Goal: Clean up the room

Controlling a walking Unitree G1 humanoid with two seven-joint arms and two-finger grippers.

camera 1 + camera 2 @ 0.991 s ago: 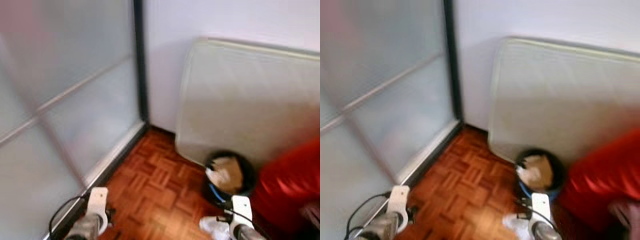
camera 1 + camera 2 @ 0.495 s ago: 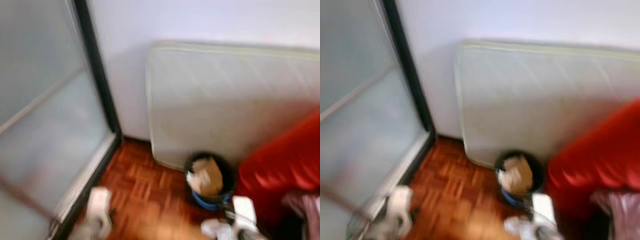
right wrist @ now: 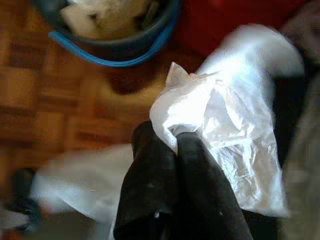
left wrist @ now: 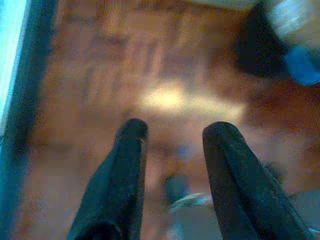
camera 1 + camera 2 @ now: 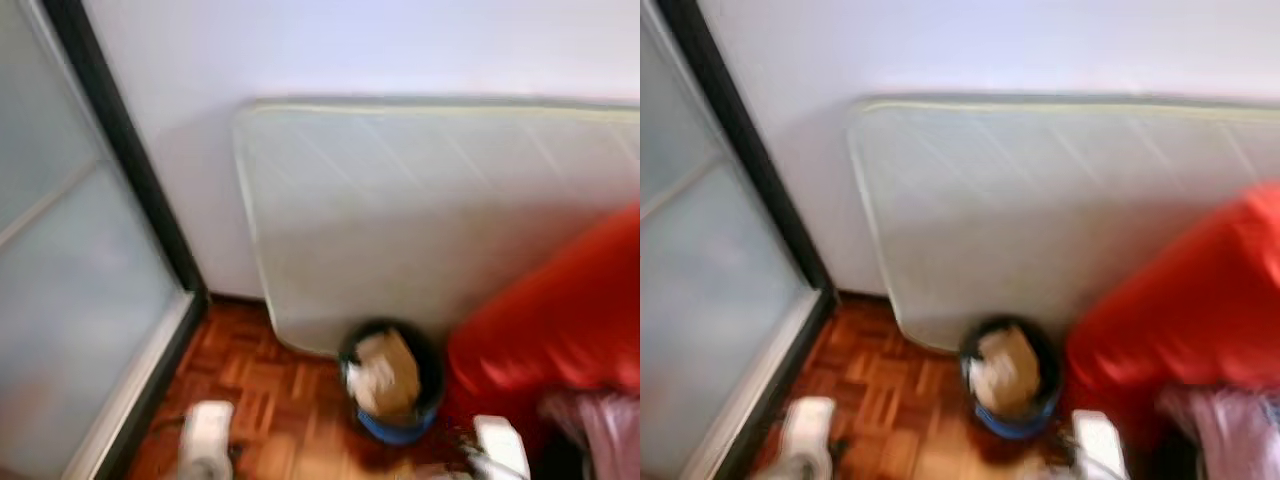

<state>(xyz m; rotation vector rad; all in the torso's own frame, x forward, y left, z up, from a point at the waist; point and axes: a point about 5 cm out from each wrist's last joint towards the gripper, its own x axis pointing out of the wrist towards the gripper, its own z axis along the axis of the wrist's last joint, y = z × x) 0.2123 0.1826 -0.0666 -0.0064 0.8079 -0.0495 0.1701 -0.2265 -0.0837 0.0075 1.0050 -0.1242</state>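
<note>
**Right claw pinches a plastic bag beside the bin**

Your right claw (image 3: 175, 142) has its two black fingers pressed together on a crumpled clear plastic bag (image 3: 230, 130); the bag bunches at the fingertips and spills out past them, over the parquet floor (image 3: 45, 100) and against the red furniture. In the right wrist view the bin sits just beyond the bag, at the upper left of the frame.

Your left claw (image 4: 172, 131) hangs over bare parquet with its fingers (image 4: 131, 150) spread apart and nothing between them. A dark frame edge runs down the left side of that picture.

In the head views, both wrists show at the bottom edge: the left wrist (image 5: 207, 430) low and left of centre, the right wrist (image 5: 500, 445) low and right.

The round black bin (image 5: 390, 375), blue-banded near its base, stands at lower centre of the frame on the floor. It holds brown cardboard and some white paper. It stands against a white mattress (image 5: 420, 210) leaning on the wall, with a red sofa (image 5: 550, 310) just to its right and a frosted glass door (image 5: 70, 280) at the left edge. The pictures are blurred.
</note>
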